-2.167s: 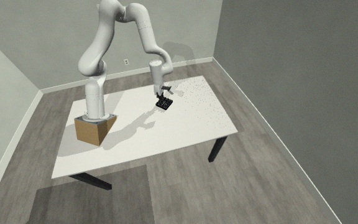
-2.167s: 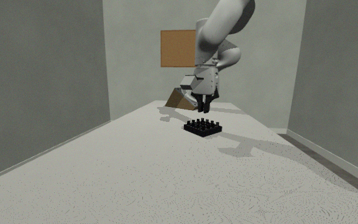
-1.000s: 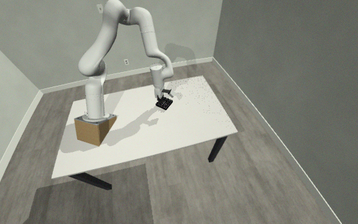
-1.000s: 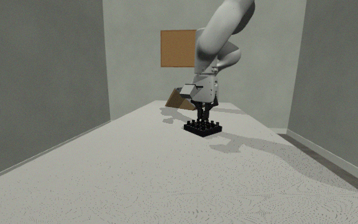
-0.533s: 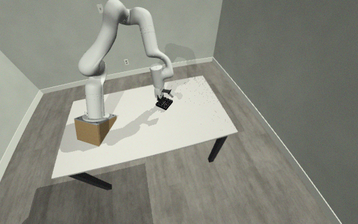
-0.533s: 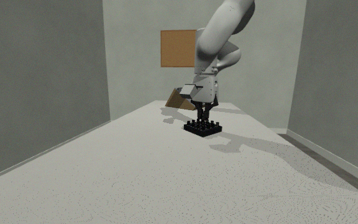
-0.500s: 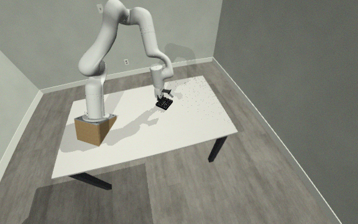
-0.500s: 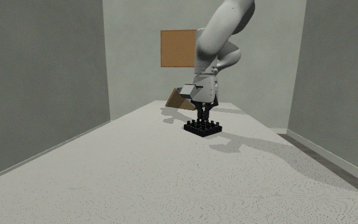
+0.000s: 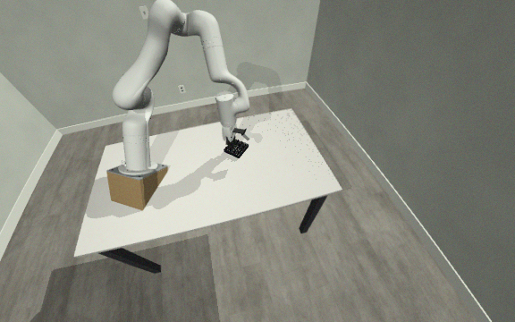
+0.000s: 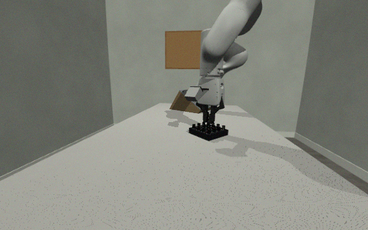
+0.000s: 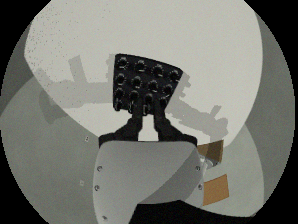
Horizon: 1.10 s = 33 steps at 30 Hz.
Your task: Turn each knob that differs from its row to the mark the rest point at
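Observation:
The black knob box (image 9: 240, 155) (image 10: 202, 135) (image 11: 130, 72) sits flat on the white table, with rows of black knobs on top. My gripper (image 9: 231, 141) (image 10: 209, 123) (image 11: 148, 105) points down over the box, its fingers a narrow gap apart. In the exterior view the fingertips reach about the height of the knob tops. In the wrist view a knob shows between the fingertips, on the half of the box nearer the gripper body; I cannot tell whether they touch it. The fingers partly hide nearby knobs. The lines, marks and names are too small to read.
The white table (image 9: 257, 188) (image 10: 107, 166) carries the arm's wooden base block (image 9: 125, 190) at its far end from the exterior view. Neighbouring knobs stand close around the fingers. The arm's shadows fall across the table beside the box.

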Available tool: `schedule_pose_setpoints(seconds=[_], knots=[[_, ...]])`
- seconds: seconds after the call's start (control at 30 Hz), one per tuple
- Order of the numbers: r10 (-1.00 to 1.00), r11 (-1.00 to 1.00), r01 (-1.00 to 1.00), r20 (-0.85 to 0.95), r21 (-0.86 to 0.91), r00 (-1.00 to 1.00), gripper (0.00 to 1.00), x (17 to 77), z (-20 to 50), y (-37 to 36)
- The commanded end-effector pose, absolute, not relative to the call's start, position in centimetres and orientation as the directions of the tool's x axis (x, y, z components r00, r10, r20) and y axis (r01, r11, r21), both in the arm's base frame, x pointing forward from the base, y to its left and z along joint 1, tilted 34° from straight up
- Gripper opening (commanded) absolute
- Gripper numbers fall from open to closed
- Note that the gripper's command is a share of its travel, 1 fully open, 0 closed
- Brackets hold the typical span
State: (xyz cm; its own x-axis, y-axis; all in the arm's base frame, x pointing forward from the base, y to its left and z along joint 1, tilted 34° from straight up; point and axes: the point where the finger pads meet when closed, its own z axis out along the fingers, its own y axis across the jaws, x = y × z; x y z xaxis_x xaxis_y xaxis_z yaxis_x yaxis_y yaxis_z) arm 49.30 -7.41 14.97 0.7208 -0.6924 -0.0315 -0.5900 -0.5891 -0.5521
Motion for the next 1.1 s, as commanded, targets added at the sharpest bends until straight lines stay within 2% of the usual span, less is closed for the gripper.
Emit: schedule_pose_setpoints(seconds=[0.0, 1.07], knots=[[-0.693, -0.589, -0.59, -0.03, -0.553, 0.721, 0.19, 49.35, 15.03, -7.46], [-0.693, -0.589, -0.59, -0.03, -0.553, 0.721, 0.19, 49.75, 14.1, -6.99]])
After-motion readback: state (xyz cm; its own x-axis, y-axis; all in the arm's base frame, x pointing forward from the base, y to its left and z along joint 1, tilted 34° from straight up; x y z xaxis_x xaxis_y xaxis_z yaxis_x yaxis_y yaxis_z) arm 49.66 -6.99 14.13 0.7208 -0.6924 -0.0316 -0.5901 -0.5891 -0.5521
